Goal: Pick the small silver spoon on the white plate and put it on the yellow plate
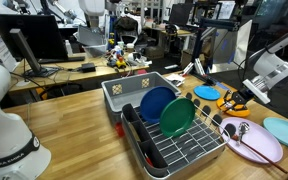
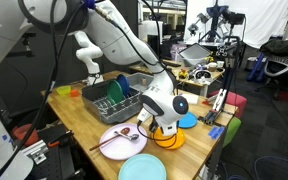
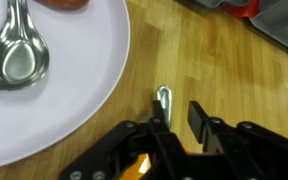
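In the wrist view the gripper (image 3: 177,108) comes in from the bottom edge of the frame with its two dark fingers drawn close together. Between them is a slim, shiny piece of metal that looks to be the small silver spoon (image 3: 163,98), seen end-on and lying near the finger on the left of the pair. Below it is the edge of the yellow plate. The white plate (image 3: 84,90) fills the left part of that frame, just beside the gripper. The bowl of a longer spoon (image 3: 16,58) rests on it at the upper left, and a red thing is cut off at the top edge. In an exterior view the gripper (image 2: 156,128) hangs low in the middle of the frame over the yellow plate (image 2: 172,140). The white plate (image 2: 129,146) lies just to the left of it and carries the longer spoon (image 2: 116,142). A pale blue plate (image 2: 144,168) sits at the bottom edge, and a small bright blue plate (image 2: 188,121) lies just right of the yellow one. In an exterior view the gripper (image 1: 234,100) is at the right, above the yellow plate, with the white plate (image 1: 259,132) in the lower right corner. The pale blue plate (image 1: 284,130) is at the right edge, and a dish rack (image 1: 174,140) holding blue and green dishes is in the lower middle.
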Controlling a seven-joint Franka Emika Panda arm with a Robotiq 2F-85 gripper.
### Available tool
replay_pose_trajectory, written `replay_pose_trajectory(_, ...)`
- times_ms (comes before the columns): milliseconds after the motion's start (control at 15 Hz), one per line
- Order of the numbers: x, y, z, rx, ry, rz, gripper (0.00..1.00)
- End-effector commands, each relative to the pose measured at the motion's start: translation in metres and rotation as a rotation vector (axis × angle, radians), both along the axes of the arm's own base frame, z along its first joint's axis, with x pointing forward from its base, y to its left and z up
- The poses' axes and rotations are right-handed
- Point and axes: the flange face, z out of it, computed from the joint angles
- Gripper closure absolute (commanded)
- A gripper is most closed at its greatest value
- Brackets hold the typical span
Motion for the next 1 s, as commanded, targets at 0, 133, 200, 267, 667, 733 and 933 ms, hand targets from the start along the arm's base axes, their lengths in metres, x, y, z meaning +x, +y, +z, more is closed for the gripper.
replay_pose_trajectory(0, 0.004, -0.004, 0.005, -0.007, -0.014, -0.040, 0.36)
replay_pose_trajectory(133, 0.005, -0.006, 0.008, -0.007, -0.028, -0.044, 0.22)
replay_pose_trajectory(200, 0.006, -0.007, 0.011, -0.003, -0.036, -0.042, 0.14)
replay_pose_trajectory(267, 0.005, -0.007, 0.016, 0.009, -0.046, -0.036, 0.08)
replay_pose_trajectory(667, 0.008, -0.006, 0.008, 0.000, -0.025, -0.022, 0.00)
replay_pose_trajectory(733, 0.008, -0.006, 0.008, 0.000, -0.025, -0.022, 0.00)
replay_pose_trajectory(933, 0.008, -0.006, 0.008, 0.000, -0.025, -0.022, 0.00)
